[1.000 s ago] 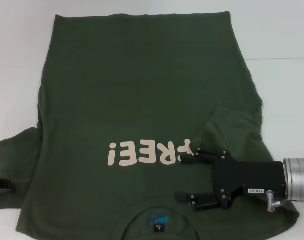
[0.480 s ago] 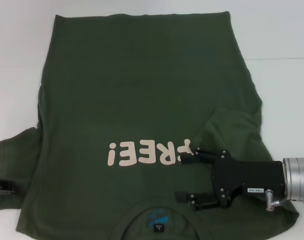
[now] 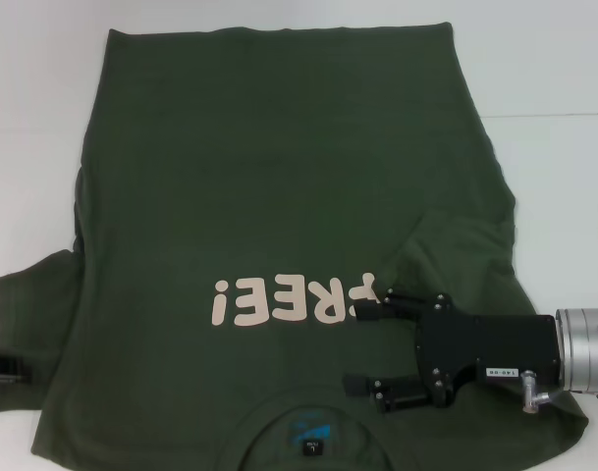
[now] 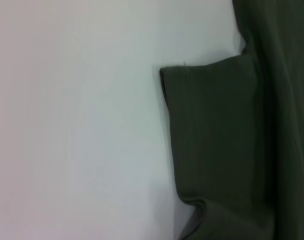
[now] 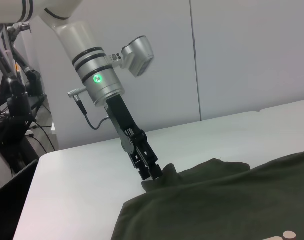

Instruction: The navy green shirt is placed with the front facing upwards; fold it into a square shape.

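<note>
The navy green shirt (image 3: 269,235) lies face up across the white counter (image 3: 554,69), filling most of the head view, its collar at the bottom edge of the frame and its hem at the top, so the cream "FREE!" lettering (image 3: 294,299) reads upside down from the robot's side.

The right claw (image 3: 362,348) reaches in from the lower right of the frame, low over the chest area just beside the lettering. Its two fingers stand wide apart and hold nothing. The right sleeve (image 3: 465,255) lies already turned inward over the body in a rumpled fold just above the claw, which probably explains why this claw is here with its grip released.

The left claw (image 5: 152,172) sits at the lower left edge of the head view, at the tip of the left sleeve (image 3: 33,294). In the right wrist view its fingers are down at the sleeve's corner, still open, ready to pinch the cloth so it can be carried inward to match the other side. The left wrist view shows that sleeve (image 4: 216,130) flat on the counter.

Judging by this, the sleeve-folding stage is half done, and the left sleeve seems next.
</note>
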Robot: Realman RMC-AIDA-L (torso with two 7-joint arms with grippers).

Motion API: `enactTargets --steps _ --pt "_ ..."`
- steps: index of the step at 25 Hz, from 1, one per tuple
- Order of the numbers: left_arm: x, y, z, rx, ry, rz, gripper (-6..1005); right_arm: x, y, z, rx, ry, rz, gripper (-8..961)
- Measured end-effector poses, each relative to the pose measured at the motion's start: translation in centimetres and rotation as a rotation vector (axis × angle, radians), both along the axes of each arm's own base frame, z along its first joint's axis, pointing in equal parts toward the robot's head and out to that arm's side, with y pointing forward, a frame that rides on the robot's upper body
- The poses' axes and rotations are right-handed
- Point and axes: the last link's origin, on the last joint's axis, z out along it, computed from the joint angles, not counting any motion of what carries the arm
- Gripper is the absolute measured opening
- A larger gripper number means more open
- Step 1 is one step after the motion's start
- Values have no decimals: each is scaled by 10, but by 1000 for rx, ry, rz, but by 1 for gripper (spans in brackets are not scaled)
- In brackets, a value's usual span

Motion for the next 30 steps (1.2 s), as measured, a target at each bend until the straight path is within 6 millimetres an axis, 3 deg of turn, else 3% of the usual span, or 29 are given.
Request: enactTargets --steps 30 --pt "7 3 -9 -36 -34 -14 905 0 1 0 2 -2 1 946"
